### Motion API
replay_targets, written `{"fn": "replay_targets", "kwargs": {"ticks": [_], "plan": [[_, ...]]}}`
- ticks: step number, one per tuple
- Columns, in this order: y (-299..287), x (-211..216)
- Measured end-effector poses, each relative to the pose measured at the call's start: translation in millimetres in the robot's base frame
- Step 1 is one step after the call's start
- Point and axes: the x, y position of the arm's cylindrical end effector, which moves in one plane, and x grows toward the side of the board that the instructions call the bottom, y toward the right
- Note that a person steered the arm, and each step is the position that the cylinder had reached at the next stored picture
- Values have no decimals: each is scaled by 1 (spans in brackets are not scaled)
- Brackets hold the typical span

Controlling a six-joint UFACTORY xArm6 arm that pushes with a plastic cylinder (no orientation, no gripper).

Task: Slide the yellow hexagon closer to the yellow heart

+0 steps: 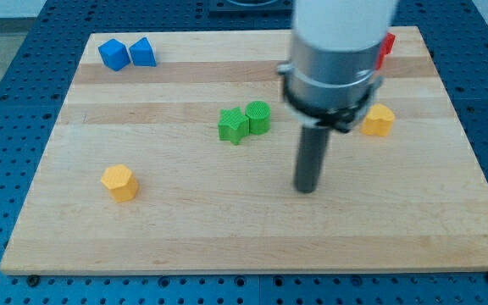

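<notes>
Camera view: my tip [307, 190] is set on the desk [227, 229] — no fingers seen — between yellow hexagon [119, 182] and yellow heart [378, 120].

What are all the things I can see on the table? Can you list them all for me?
Blue blocks: two, blue, side by side at the view's top left.
Green blocks: two, green, touching, near the board's middle.
Yellow hexagon: one, yellow, alone at the view's lower left.
Yellow heart: one, yellow, at the view's right, partly behind the arm.
Red blocks: two, red, view's top right, mostly hidden; shape unclear.
Wooden board: one, pale wood, under everything.
My tip: one, dark rod end, right of the green blocks, touching no block.
</notes>
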Motion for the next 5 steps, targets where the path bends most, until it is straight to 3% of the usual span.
{"fn": "replay_targets", "kwargs": {"ticks": [1, 3, 5], "plan": [[-65, 28], [-189, 34], [-247, 19]]}}
